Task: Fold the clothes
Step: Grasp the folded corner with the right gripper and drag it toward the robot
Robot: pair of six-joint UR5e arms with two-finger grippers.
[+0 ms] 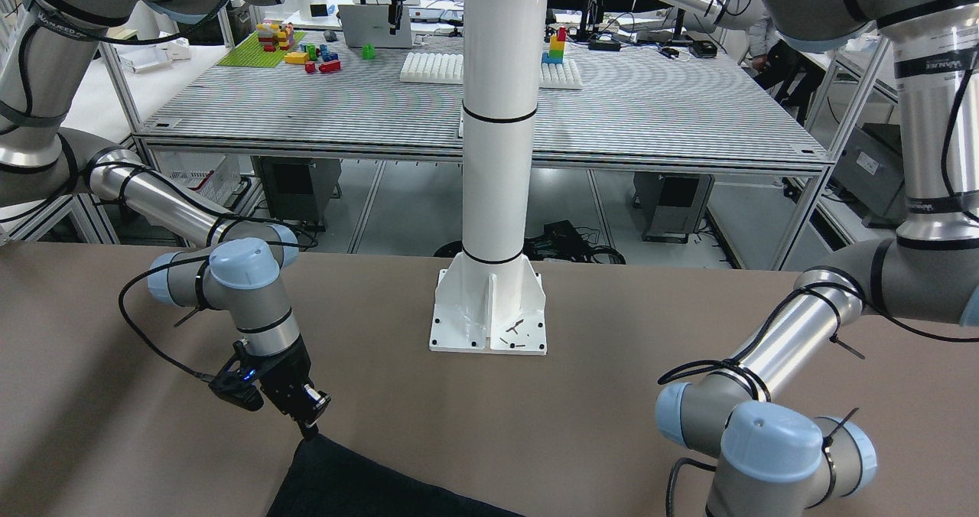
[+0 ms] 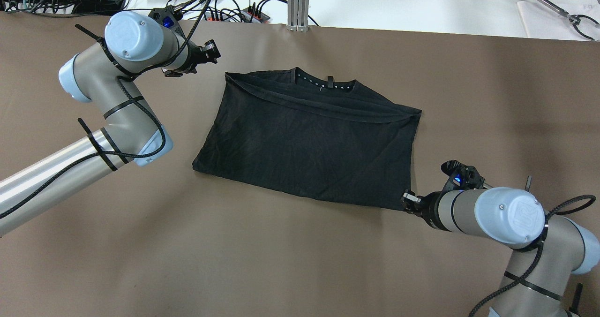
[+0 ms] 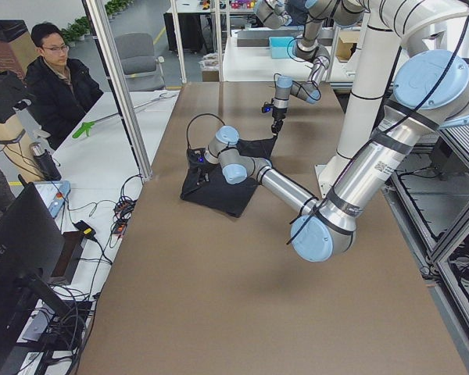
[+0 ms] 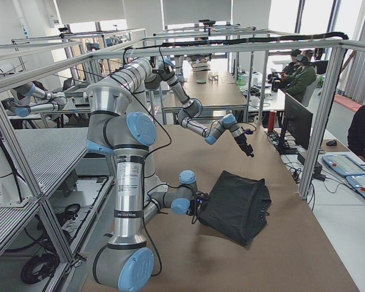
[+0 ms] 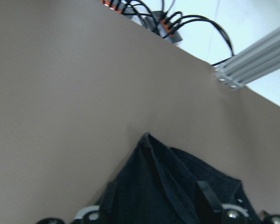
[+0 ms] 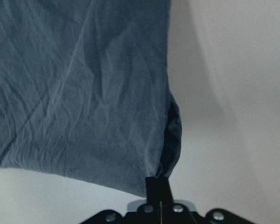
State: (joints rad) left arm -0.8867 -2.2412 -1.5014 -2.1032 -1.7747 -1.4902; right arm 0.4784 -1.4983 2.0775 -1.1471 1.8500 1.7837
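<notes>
The clothes (image 2: 309, 139) are one black garment lying flat in the middle of the brown table (image 2: 281, 260), its far part folded over, collar at the far edge. My right gripper (image 2: 406, 200) is shut on its near right corner; the right wrist view shows the closed fingers (image 6: 158, 186) pinching that slightly lifted corner of the clothes (image 6: 84, 93). My left gripper (image 2: 214, 50) hovers open just beyond the far left corner. In the left wrist view its fingers (image 5: 206, 196) stand apart with the corner of the clothes (image 5: 149, 144) ahead of them.
A white pole with a base plate (image 1: 488, 314) stands at the robot's side of the table. Cables and a power strip (image 2: 234, 12) lie past the far edge beside an aluminium post (image 2: 298, 3). A person (image 3: 59, 78) sits at a side desk.
</notes>
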